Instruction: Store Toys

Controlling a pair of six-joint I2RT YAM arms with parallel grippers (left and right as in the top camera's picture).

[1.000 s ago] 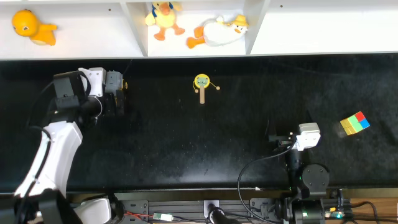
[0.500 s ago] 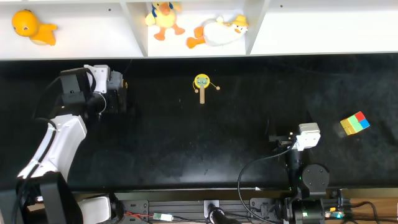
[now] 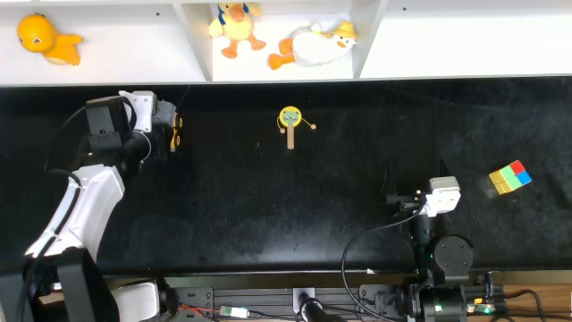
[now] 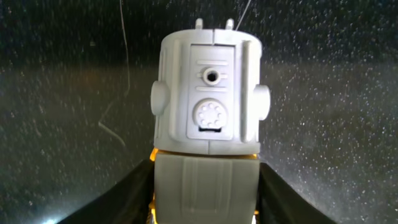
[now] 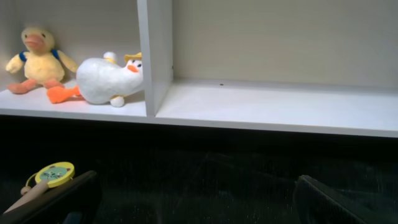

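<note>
Though partly hidden, toy robot (image 4: 208,106) seemingly inside left gripper (image 4: 205,198).

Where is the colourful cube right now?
The colourful cube lies on the black mat at the far right of the top view, right of the right arm and short of the white shelf.

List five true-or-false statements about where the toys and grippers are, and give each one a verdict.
1. The left gripper holds a grey robot toy. True.
2. The yellow duck plush and the white goose plush share one shelf compartment. True.
3. The colour cube sits in the right-hand shelf compartment. False: the colour cube lies on the black table, to the right of the right arm.
4. The right gripper is shut on the rattle drum. False: it is open and empty, and the rattle drum lies on the table.
5. The orange duck is alone in its compartment. True.
</note>
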